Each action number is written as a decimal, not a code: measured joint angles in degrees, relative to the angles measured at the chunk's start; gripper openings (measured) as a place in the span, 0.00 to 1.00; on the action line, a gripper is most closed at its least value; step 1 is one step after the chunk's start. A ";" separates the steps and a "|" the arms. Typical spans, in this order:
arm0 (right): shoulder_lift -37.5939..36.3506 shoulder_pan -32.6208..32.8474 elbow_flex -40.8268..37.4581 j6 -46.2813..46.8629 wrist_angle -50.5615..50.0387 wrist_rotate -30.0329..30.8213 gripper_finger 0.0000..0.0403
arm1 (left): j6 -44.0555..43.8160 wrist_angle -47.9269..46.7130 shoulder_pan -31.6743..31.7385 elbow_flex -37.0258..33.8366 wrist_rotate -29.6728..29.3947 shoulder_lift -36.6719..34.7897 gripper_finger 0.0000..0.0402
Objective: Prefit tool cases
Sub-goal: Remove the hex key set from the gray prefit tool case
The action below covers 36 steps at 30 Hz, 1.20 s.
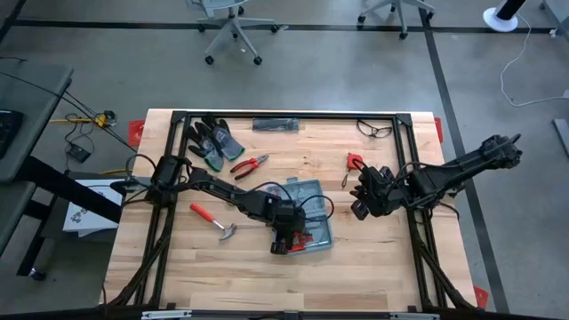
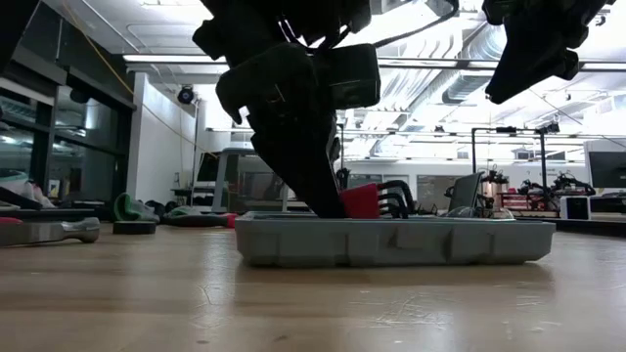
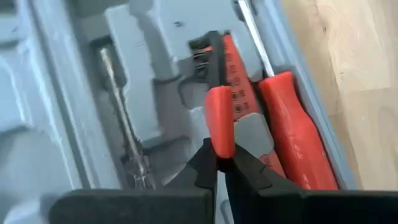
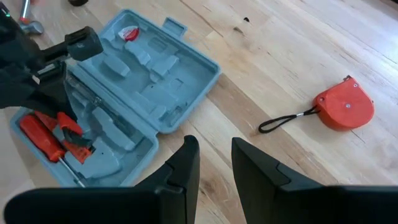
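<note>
**Seating the hex key set in the open tool case**

Tool case (image 1: 307, 218) lying open, flat on the wooden table (image 1: 204, 276) a little right of centre, both halves up, moulded recesses showing. In the near half: a red-handled screwdriver (image 3: 292, 134) already bedded along the outer wall, a slim metal-shafted tool (image 3: 121, 124) in a channel further in, and a red hex key set between them, one end standing proud of its recess.

Left gripper (image 3: 222, 163) down inside the case, fingers pressed together and pinching the tip of that raised end. Best handled, probably, by keeping the pinch light, lining the set up with the recess outline, then pushing straight down rather than sideways, so as not to nudge the screwdriver or slide the case across the table. Release only once the set sits level with its neighbour.

Right gripper (image 4: 214, 163) hovering above bare wood beside the case, fingers spread, holding nothing; orange tape measure (image 4: 343, 107) well apart from it.
</note>
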 joint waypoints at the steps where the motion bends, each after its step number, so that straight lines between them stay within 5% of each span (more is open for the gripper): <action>1: 0.00 0.00 0.00 0.48 -0.02 0.00 0.22 | -0.24 -0.15 0.17 -0.03 0.06 -0.13 0.02; 16: 0.00 0.00 0.00 1.18 0.00 0.30 0.22 | -2.61 -1.20 8.47 -0.31 0.73 -14.03 0.00; 26: 0.00 0.00 0.00 4.58 0.18 4.34 0.22 | -3.85 3.92 27.03 -0.28 18.88 -12.84 0.00; 32: 0.10 -0.37 0.00 10.08 0.29 9.06 0.22 | -13.57 15.73 39.07 -0.21 35.31 -5.14 0.00; 36: 1.22 -2.25 0.00 13.94 0.63 10.95 0.22 | -18.32 15.31 44.78 3.81 42.86 1.74 0.00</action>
